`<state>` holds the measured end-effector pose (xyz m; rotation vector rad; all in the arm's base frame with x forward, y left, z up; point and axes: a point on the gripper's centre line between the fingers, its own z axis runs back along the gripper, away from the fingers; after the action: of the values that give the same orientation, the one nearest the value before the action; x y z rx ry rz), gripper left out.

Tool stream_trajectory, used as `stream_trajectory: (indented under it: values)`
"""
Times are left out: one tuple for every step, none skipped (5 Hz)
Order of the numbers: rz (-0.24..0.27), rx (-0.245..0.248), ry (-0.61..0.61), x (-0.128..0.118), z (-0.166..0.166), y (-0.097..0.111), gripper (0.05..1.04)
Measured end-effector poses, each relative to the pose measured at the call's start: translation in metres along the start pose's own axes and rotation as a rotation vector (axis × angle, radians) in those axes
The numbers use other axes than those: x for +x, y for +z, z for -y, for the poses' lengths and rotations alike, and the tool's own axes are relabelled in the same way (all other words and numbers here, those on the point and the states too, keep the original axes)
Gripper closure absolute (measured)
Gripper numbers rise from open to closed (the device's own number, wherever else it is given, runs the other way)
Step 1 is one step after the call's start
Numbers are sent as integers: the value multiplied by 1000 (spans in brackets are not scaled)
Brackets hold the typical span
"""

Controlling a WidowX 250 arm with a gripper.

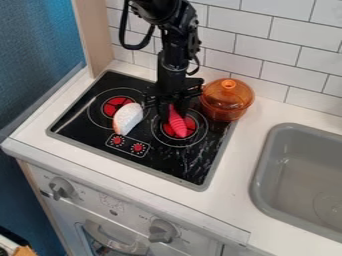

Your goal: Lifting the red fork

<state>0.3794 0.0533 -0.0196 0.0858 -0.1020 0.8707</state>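
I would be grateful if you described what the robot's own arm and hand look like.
The arm is black throughout, with chunky, rounded joints above a slimmer, straight-sided section. A black cable bows out in a wide loop on the picture's left side, and a smaller black loop curls out on the right. The hand is black too, with a broad, angular crosspiece.

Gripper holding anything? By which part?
Can't be told: the red fork has its upper end at the gripper, but whether it's gripped there isn't clear.

White wedge (127, 119) on the cooktop (165, 164), amber lidded pot (227, 101) at its far-right corner, grey sink (294, 165) right of the cooktop.
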Motion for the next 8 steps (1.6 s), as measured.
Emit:
stream_trajectory:
  values:
    - [-25, 9, -26, -2, -3, 1, 711]
    - [-11, -19, -68, 1, 0, 19, 711]
    - [2, -49, -79, -2, -3, 38, 711]
    - [18, -70, -64, -13, -10, 55, 710]
    - [-12, -107, -4, -37, -12, 56, 711]
    - [-56, -137, 109, -60, -20, 60, 711]
    - [-144, -163, 196, -78, -23, 65, 710]
    - [-223, -166, 286, -87, -25, 66, 711]
